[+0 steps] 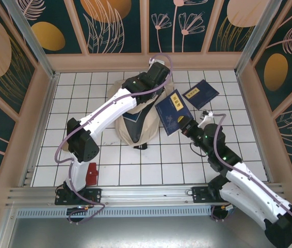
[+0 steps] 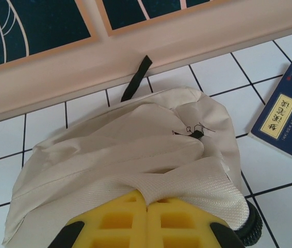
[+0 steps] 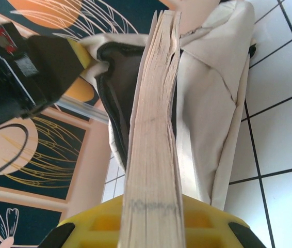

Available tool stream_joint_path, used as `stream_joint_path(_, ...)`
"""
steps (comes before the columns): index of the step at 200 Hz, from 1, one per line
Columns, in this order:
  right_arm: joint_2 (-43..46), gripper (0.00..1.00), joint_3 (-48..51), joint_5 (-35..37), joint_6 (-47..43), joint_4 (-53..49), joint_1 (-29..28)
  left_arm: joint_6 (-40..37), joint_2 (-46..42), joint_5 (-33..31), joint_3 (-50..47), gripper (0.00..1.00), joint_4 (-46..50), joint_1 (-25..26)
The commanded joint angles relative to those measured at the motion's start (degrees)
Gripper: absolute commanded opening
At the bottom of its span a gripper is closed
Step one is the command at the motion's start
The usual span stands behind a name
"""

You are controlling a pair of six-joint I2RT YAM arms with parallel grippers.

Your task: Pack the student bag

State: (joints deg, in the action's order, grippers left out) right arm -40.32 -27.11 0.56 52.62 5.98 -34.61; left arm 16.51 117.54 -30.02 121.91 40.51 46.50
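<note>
One fabric slip from the left gripper (image 2: pixel 147 214), clamped on the student bag (image 2: pixel 110 150), would have blocked the book (image 3: pixel 151 139) clamped in the right gripper (image 3: pixel 151 219).

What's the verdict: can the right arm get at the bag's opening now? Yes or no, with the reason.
Probably yes. The left arm's jaws pinch the student bag by its rim, holding its mouth open, and the book in the right arm's jaws points edge-on at that opening, with nothing visible between.

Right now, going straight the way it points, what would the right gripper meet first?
Probably the student bag: the book in the right gripper aims into its dark open mouth, though depth is unclear.
</note>
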Motion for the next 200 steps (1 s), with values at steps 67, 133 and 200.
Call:
stream_joint_path(67, -21.9, 0.0, -3.5, -1.3, 3.2, 26.2, -7.2, -0.4, 2.1, 2.4, 7.7, 0.0, 0.4, 0.1)
stream_joint_path(133, -41.3, 0.0, -10.9, 7.3, 9.4, 40.2, -7.1, 0.8, 5.0, 7.0, 13.6, 0.0, 5.6, 0.1)
stream_joint_path(200, -57.2, 0.0, -18.2, 4.1, 14.5, 50.0, -4.6, 2.0, 6.0, 8.4, 16.5, 0.0, 8.5, 0.0)
